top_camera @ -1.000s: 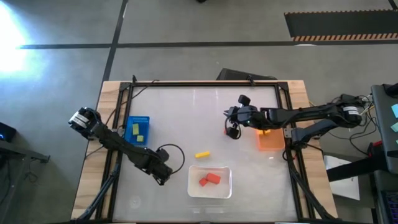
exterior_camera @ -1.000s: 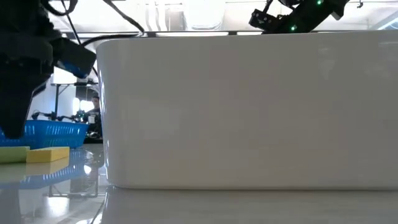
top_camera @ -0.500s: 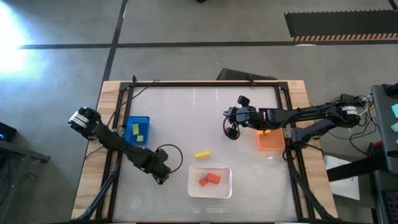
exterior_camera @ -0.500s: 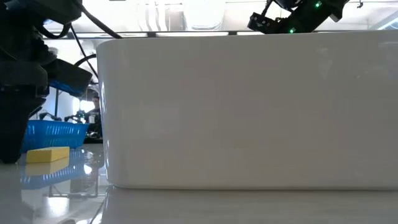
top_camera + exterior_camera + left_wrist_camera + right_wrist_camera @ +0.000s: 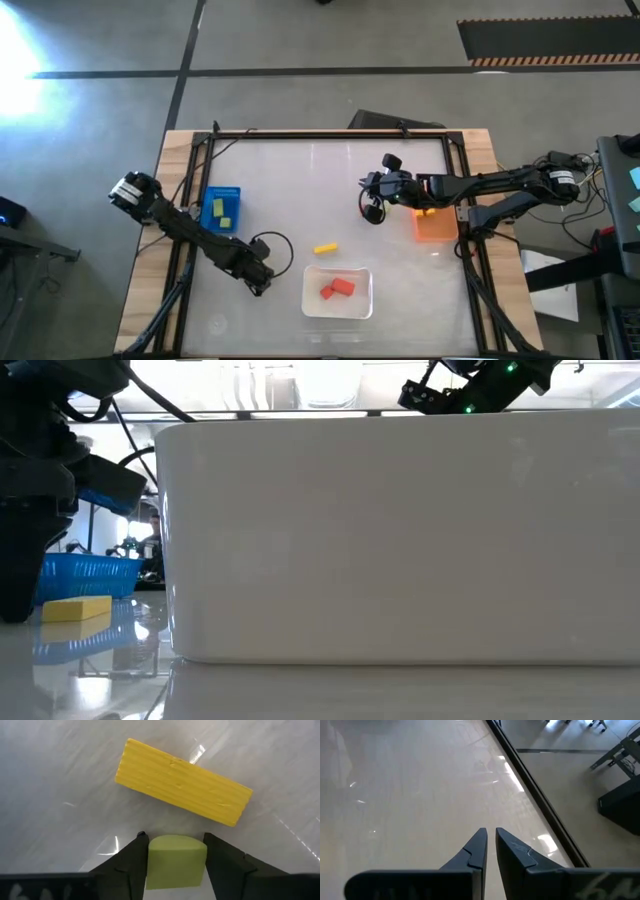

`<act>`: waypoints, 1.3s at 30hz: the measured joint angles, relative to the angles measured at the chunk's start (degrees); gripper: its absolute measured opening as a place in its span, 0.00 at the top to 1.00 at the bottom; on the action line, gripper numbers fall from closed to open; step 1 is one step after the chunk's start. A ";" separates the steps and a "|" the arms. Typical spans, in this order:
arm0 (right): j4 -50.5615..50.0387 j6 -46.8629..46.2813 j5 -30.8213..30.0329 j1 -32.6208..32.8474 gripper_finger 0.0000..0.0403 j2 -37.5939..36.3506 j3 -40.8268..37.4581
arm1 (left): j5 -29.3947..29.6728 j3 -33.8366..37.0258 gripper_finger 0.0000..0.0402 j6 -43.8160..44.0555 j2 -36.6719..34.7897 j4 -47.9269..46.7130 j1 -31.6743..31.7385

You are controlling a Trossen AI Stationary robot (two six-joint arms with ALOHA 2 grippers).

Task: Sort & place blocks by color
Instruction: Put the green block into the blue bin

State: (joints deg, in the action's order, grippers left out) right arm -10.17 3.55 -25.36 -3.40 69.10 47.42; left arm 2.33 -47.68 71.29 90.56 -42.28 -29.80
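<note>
high view: left gripper [image 5: 262, 281] sits low on the table [image 5: 290, 180], left of the white tray [image 5: 310, 305] holding red blocks [image 5: 337, 289]; a yellow block [image 5: 325, 248] lies just beyond it. right gripper [image 5: 372, 208] hangs beside the orange bin [image 5: 436, 227], fingers together, empty.

low view: the tray wall fills the frame; the yellow block lies near the blue bin [image 5: 85, 574].

left wrist view: the left gripper's fingers [image 5: 131, 861] flank a light green block [image 5: 175, 861], apparently touching both sides. judgement: confirm a square, firm grip, then lift straight up to avoid nudging the yellow block.

right wrist view: bare table only.
</note>
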 joint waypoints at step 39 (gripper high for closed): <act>-0.21 1.74 -0.02 0.00 0.93 -0.04 0.07 | 27.59 -13.70 0.61 -5.46 -14.88 -31.54 13.12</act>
State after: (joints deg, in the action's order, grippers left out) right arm -10.39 5.29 -25.39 -3.40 69.06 47.48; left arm 29.92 -61.38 65.82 75.68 -73.82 -16.68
